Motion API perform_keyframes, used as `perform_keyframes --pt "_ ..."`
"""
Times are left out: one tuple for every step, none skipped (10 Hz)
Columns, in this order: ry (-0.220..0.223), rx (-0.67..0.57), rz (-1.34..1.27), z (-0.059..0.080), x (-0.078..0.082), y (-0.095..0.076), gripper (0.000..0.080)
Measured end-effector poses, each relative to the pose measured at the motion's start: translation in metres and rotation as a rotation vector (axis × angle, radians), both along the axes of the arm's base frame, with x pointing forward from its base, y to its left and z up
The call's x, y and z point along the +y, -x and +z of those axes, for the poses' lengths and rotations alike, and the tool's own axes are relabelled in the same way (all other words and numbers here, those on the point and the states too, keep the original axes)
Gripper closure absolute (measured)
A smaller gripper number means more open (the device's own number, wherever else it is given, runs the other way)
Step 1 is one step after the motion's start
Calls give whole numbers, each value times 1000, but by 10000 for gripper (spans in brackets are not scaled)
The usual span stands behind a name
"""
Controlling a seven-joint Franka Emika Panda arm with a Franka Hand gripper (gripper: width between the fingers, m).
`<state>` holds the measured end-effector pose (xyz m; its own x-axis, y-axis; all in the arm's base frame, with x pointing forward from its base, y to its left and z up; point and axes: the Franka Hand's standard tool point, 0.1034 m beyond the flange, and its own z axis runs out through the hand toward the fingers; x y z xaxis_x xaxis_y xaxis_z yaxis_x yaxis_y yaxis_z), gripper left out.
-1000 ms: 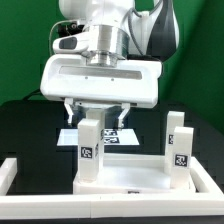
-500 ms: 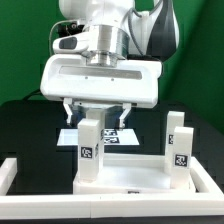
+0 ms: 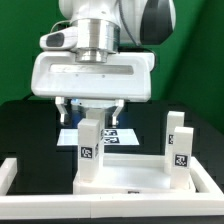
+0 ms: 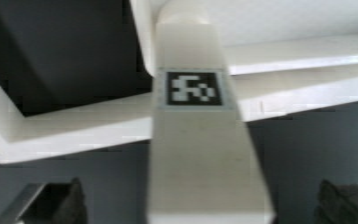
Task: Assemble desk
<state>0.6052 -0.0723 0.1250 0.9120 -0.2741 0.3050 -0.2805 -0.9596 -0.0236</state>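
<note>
at the near edge of the exterior view a long white border rail (image 3: 20,170) runs along the black surface (image 3: 30,125), turning a corner on the exterior view's left. just behind it lies the desk tabletop (image 3: 140,180), a white tray with a raised rim, near the middle and toward the exterior view's right. white block legs stand upright on it: two legs (image 3: 91,150) at its left, one behind the other, tagged on the near face, and two legs at its right corner, also tagged.

above one of the left legs hangs the gripper (image 3: 92,108). its fingers (image 3: 64,108) are spread apart, one on each side of the leg's top, and no contact with the leg can be made out. the wrist view looks down the same leg (image 4: 197,120), with the two dark fingers (image 4: 48,205) well clear of its sides and the tabletop's rim (image 4: 300,60) beyond.

farther back on the surface, behind the left legs, lies the marker board (image 3: 110,137), flat and partly hidden. beyond that a green backdrop (image 3: 15,50) closes the room.
</note>
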Motion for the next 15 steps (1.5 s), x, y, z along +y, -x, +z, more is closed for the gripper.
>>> perform_keyframes --pt "-50 88 -6 -3 1 1 150" --pt "-99 186 -16 -5 3 1 150" --pt "-138 271 -14 -6 3 0 150" --pt "-176 355 -11 -3 4 -1 150" --pt "-186 381 -10 -2 1 -10 150" --pt "-173 360 -9 -2 0 -18 150" --pt "-165 348 -14 -3 2 -20 150" --pt "-168 348 -32 -3 1 -20 150" --pt "-168 348 -32 -3 1 -20 150" --pt "-168 348 -33 -3 1 -20 277" --pt "-178 349 -107 -3 1 -20 277" --pt "-189 350 -193 -4 1 -20 417" --pt "-197 350 -259 -4 1 -20 508" --pt "-204 350 -318 -4 1 -20 508" --pt "-211 347 -379 -4 1 -20 508"
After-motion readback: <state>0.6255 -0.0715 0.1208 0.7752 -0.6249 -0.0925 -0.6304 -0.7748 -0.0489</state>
